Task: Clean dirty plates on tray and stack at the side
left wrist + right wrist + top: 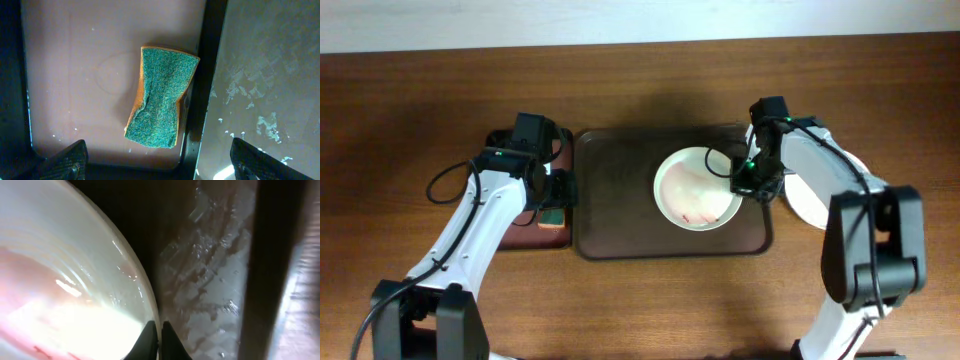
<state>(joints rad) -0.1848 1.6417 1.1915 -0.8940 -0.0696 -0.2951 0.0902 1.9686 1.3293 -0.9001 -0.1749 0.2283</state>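
Right hand (160, 341) pinches right rim of streaked glossy white round plate (695, 190) on large dark brown rectangular tray (620, 215) | left hand (160, 165) spread above green-topped tan sponge (160, 97) | advice: hold rim firm, sweep sponge flat across red streaks.

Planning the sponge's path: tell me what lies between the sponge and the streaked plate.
Overhead, between sponge and plate lie only the narrow tray's black rim and bare floor of the large tray.
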